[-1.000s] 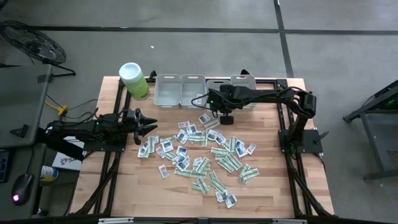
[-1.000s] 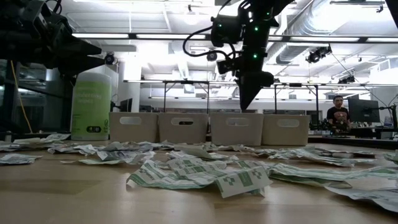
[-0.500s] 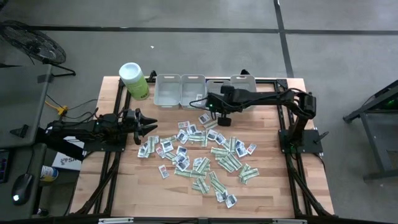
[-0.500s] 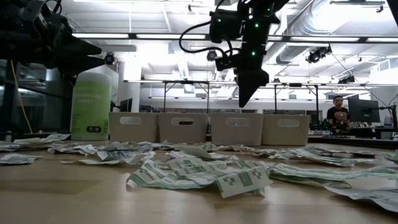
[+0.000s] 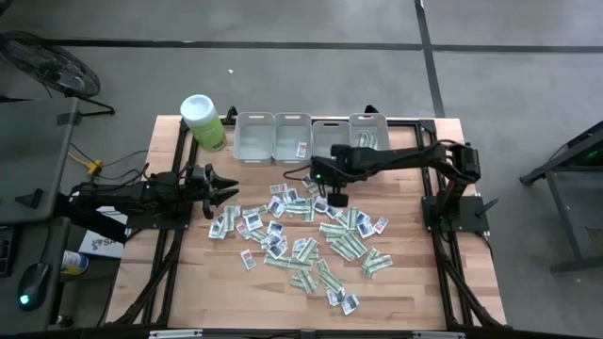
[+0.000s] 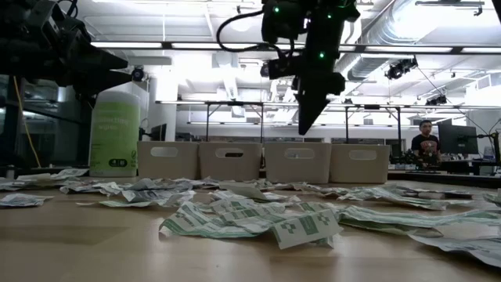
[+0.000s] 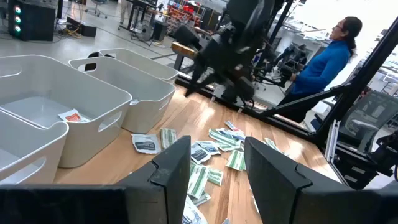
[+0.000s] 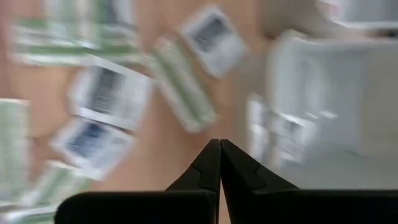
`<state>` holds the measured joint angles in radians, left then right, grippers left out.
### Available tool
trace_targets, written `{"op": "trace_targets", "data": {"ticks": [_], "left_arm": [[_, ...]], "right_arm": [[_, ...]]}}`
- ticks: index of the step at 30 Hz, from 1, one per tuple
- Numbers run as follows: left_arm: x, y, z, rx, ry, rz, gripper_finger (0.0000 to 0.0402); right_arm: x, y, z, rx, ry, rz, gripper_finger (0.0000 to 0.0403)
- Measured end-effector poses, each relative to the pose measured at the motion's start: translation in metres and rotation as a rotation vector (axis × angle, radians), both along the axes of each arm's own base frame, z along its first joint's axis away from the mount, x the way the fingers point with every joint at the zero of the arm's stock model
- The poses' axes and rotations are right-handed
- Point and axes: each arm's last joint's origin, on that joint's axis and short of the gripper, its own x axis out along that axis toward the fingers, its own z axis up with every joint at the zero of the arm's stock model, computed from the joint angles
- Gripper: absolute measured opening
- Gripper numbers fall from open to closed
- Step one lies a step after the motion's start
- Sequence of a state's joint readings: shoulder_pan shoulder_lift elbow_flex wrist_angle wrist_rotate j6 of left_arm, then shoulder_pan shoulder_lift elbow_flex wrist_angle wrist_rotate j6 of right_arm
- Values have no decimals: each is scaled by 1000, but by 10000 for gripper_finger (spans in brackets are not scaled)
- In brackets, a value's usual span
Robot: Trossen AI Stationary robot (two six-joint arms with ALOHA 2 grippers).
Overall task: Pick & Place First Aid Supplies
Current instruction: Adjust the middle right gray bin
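The first aid supplies are small flat paper packets, white and green-and-white, lying scattered over the middle of the wooden table; they also show as packets in the low view. My right gripper hangs shut above the far part of the scatter, fingers slanting down; its tip is well clear of the table. The right wrist view shows the shut fingers with nothing between them. My left gripper waits open and level at the table's left edge, its gap holding nothing.
Several grey bins stand in a row along the far edge; one packet lies in the second bin and several in the rightmost. A lime-green canister stands at the far left. A person is in the room behind.
My right gripper has swung from the front of the bins toward the table's near edge, over the scattered packets, staying at about the same height. The left arm has kept still.
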<state>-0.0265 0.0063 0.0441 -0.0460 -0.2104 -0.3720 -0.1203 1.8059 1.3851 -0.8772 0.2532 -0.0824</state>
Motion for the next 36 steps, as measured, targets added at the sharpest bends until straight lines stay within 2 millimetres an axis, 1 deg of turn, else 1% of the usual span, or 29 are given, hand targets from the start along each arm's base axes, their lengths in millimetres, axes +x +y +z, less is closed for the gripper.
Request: {"op": "trace_targets", "data": {"ticks": [3,7,11,17,20,23,30,36], "left_arm": [[0,0,0,0,0,0,150],[0,0,0,0,0,0,150],[0,0,0,0,0,0,150],[0,0,0,0,0,0,150],[0,0,0,0,0,0,150],[0,0,0,0,0,0,150],[0,0,0,0,0,0,150],[0,0,0,0,0,0,150]], "right_arm": [[0,4,-13,71,-38,35,1],[-7,4,-40,85,-48,37,1],[-16,-1,-60,24,-41,3,0],[-27,-10,-79,-17,-45,-13,0],[-33,-16,-85,-87,-21,-37,0],[-35,-22,-88,-141,-24,-44,0],[-32,-36,-87,-202,-84,-67,0],[-31,-43,-86,-169,-128,-75,0]]}}
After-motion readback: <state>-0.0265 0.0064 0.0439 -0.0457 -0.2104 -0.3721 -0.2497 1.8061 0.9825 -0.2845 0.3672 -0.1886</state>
